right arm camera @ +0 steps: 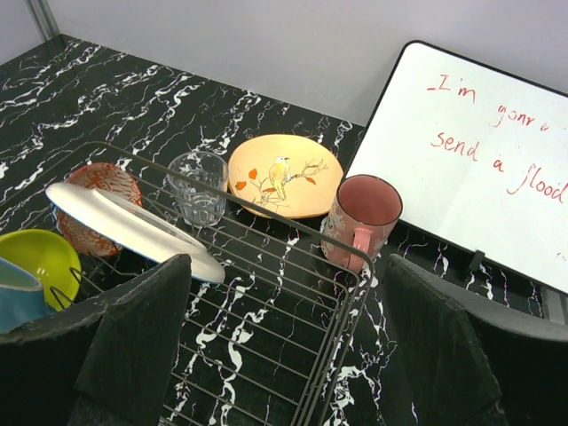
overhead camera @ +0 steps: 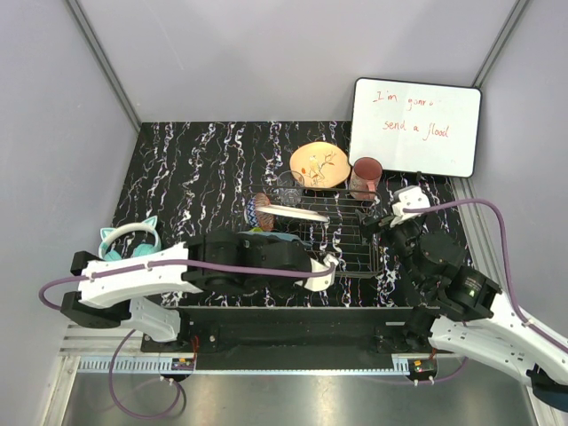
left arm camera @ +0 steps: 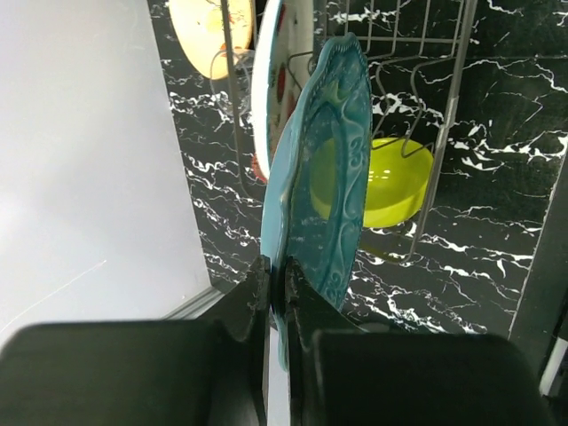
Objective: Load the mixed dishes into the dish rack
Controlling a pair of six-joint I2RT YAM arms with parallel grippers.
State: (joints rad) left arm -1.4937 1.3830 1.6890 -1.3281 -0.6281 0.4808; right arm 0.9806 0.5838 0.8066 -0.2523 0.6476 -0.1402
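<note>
"What has the left gripper (left arm camera: 277, 277) got?"

"Its fingers are pinched tight on the rim of the teal plate (left arm camera: 324, 169). The plate is held on edge above the left end of the rack (right arm camera: 266, 311), just beside the white plate (right arm camera: 124, 226) leaning in the wires."

"And the right gripper (right arm camera: 284, 346)?"

"Spread wide, holding nothing, by the rack's right side. The orange plate (right arm camera: 284, 173) and the cup (right arm camera: 359, 222) sit on the table beyond."

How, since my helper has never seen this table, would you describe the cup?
Find the white board with red writing at the far right. Just left of it, beyond the wire rack, stands the reddish-brown cup. Unlike the clear glass, it is opaque with a handle.
</note>
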